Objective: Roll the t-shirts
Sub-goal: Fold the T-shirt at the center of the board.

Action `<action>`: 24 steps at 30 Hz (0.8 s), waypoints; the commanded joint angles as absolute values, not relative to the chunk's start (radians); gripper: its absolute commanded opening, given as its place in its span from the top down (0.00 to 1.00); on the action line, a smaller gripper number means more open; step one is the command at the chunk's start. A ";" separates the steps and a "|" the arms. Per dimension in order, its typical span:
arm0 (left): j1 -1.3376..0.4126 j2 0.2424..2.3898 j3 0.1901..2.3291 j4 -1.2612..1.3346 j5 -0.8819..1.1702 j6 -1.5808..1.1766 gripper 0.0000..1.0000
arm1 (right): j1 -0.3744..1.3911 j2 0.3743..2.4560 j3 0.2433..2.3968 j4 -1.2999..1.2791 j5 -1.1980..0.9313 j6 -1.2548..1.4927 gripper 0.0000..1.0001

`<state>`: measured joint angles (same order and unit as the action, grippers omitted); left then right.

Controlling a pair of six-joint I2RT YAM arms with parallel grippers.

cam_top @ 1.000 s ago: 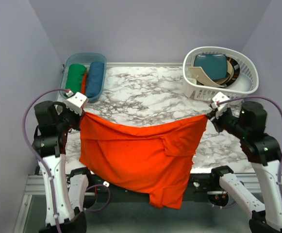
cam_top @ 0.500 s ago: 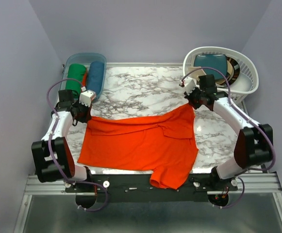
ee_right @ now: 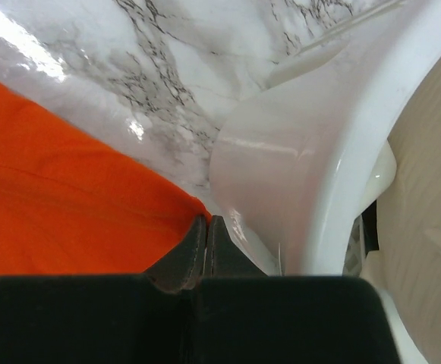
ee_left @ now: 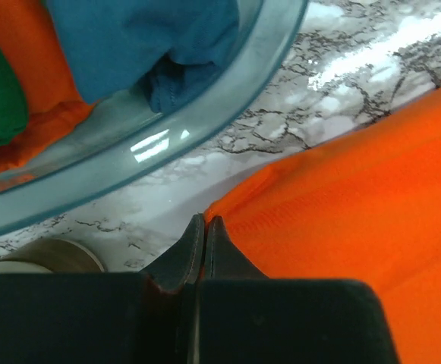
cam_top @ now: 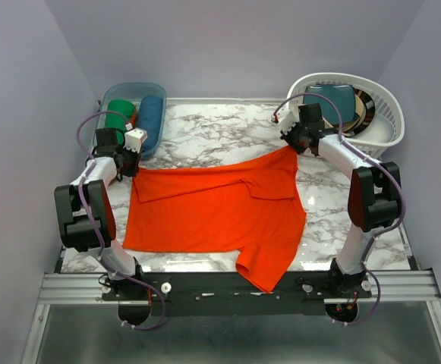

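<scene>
Two corners of the orange-red t-shirt (cam_top: 212,216) stay pinched, by the left tool (cam_top: 134,168) at 10 o'clock and the right tool (cam_top: 291,148) at 1 o'clock, the cloth now drawn from hanging onto the desk (cam_top: 220,136), nearly flat for rolling.

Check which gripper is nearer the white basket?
Right. Right gripper is right beside the basket wall, shut on a shirt corner. Left gripper is on the opposite side next to the bin, shut on the other corner.
</scene>
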<state>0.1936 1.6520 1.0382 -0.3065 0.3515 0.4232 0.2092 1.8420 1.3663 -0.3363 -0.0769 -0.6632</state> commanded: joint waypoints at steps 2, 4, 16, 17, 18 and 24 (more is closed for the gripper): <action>0.192 1.700 1.103 -0.227 0.285 0.365 0.98 | 0.210 1.879 1.376 -0.261 0.033 -0.699 0.99; 0.192 1.697 1.115 -0.221 0.281 0.353 0.98 | 0.210 1.870 1.359 -0.247 0.049 -0.698 0.99; 0.192 1.686 1.106 -0.192 0.295 0.279 1.00 | 0.210 1.801 1.227 -0.204 0.115 -0.701 0.99; 0.192 1.687 1.109 -0.187 0.298 0.281 1.00 | 0.210 1.799 1.229 -0.207 0.117 -0.701 0.99; 0.192 1.689 1.111 -0.187 0.296 0.281 1.00 | 0.210 1.792 1.230 -0.215 0.117 -0.696 0.99; 0.193 1.652 1.146 -0.236 0.310 0.278 1.00 | 0.210 1.714 1.238 -0.273 0.110 -0.666 0.99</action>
<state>0.1921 1.6970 1.1000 -0.2249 0.3218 0.2890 0.2203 1.8187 1.2392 -0.2329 0.0669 -0.6891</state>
